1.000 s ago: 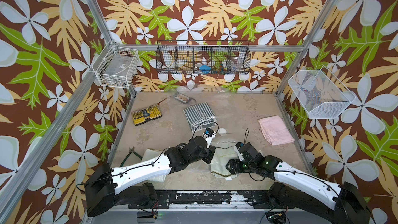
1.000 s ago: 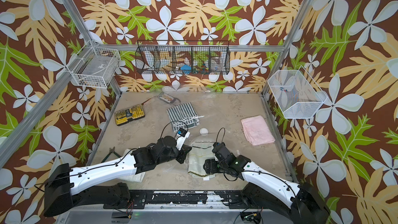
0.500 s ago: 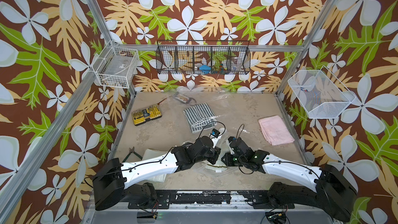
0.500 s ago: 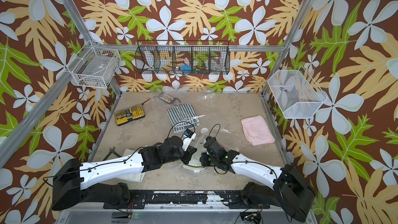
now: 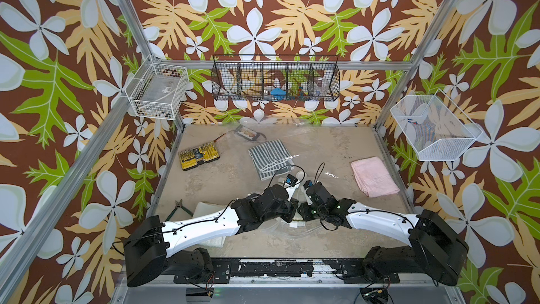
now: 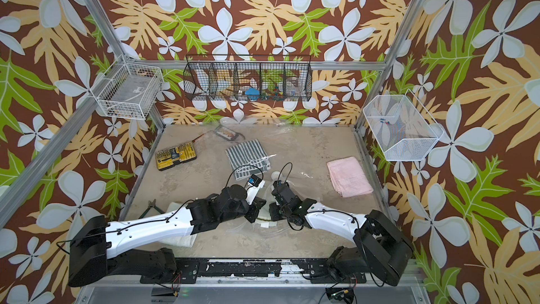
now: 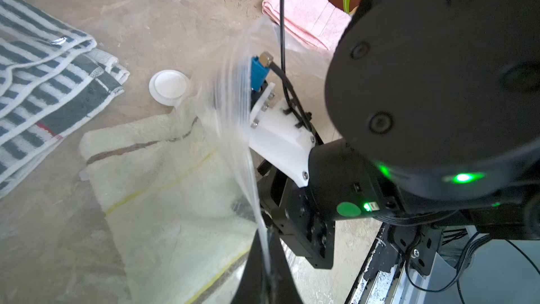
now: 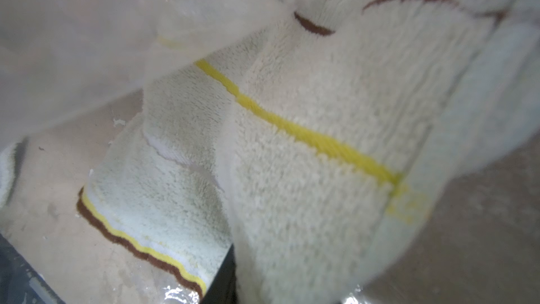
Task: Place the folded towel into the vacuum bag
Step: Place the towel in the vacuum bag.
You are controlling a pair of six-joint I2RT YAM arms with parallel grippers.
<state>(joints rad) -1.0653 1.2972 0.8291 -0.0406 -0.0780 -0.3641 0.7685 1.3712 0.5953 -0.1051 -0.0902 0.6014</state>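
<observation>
The left claw [image 7: 267, 261] is pinching the bag's [image 7: 233, 83] lifted edge. The right claw [image 8: 230, 277] is clamping the towel [image 8: 306, 171], which is lying under the film just beside the valve [image 7: 169, 85].

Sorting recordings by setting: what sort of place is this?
Probably a staged robot test cell, not a home: aluminium frame post, floral-print walls, black wire basket hung at the back.

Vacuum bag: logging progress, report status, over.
Left gripper shut on vacuum bag film, raised. Right gripper pinching cream towel, partly under film. Nothing seen blocking.
</observation>
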